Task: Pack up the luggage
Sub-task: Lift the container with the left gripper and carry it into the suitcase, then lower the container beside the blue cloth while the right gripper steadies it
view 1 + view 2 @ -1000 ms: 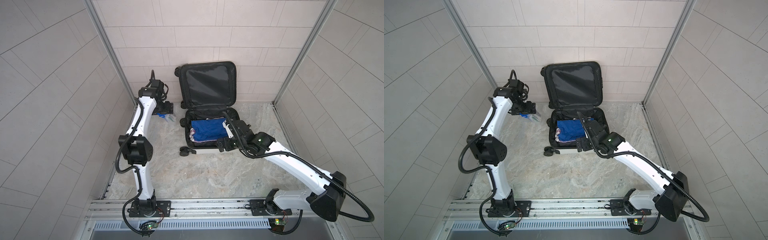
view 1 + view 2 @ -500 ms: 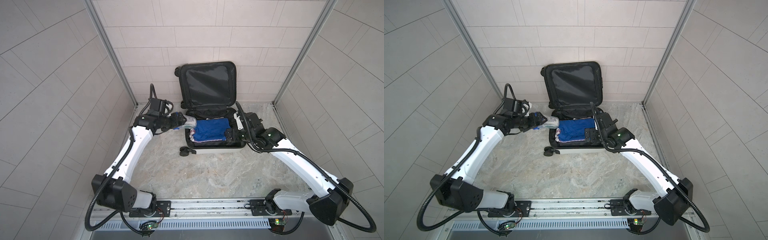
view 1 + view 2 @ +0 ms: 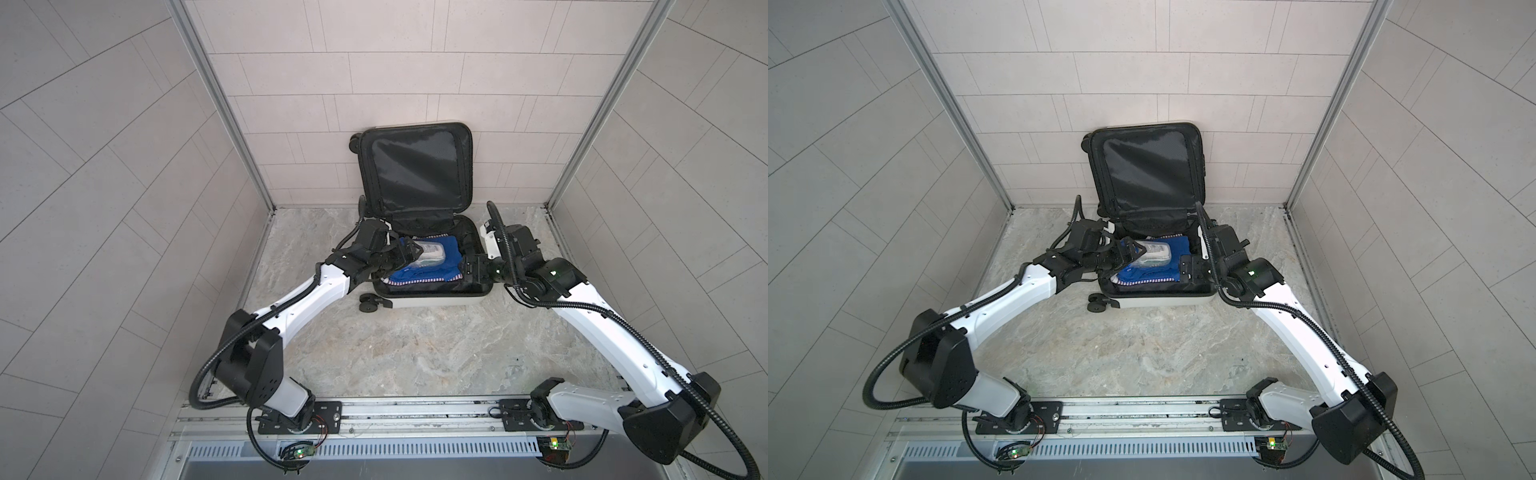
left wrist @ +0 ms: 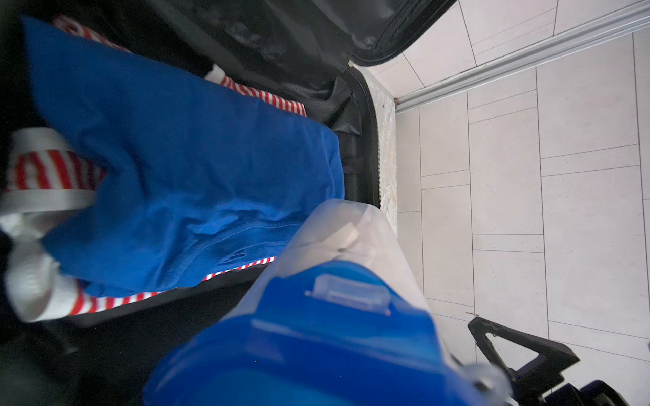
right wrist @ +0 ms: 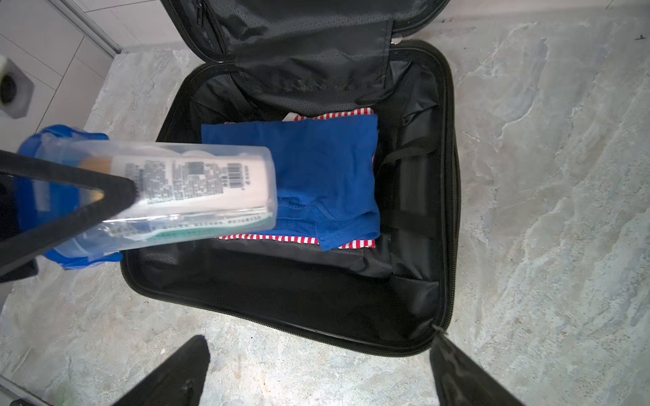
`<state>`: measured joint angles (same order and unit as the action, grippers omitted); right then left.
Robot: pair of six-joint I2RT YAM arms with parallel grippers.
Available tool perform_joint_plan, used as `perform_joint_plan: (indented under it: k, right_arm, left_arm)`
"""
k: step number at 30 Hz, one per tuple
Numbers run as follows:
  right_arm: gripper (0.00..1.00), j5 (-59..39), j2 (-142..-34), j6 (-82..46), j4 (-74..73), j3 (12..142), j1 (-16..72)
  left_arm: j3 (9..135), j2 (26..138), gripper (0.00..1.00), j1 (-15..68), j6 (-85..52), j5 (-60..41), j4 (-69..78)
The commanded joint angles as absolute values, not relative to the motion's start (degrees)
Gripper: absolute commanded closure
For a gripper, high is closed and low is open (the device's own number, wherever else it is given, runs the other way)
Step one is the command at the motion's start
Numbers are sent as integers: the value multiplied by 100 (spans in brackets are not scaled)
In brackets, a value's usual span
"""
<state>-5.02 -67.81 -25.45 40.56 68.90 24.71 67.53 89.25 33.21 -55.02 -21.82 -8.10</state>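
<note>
Striped cloth (image 5: 292, 240): mostly hidden under the blue shirt (image 5: 316, 165); only its edges show.
Clear case (image 4: 334, 316): blurred in the left wrist view, near end cut off by the picture's edge.
Bottle label (image 5: 190, 179): print too small to read.
Right claw (image 5: 318, 334): only two finger ends show in the right wrist view.

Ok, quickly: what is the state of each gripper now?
Left gripper: closed on the clear toiletry pouch.
Right gripper: open, holding nothing.
</note>
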Motion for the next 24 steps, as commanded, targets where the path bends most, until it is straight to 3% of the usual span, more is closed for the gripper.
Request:
perform_joint_plan:
  k: [1, 16, 24]
  right_arm:
    - [0, -554, -6653, -2454, 4123, 6812, 2352]
    - [1, -769, -7248, -2399, 3745, 6868, 2296]
    - [12, -1344, -8289, -2420, 3581, 7116, 2298]
  left_arm:
    - [6995, 9230, 49, 3556, -5990, -2212, 159]
    - [7058, 10151, 50, 3744, -6425, -2544, 198]
    - [6996, 10100, 42, 3735, -6463, -2466, 33]
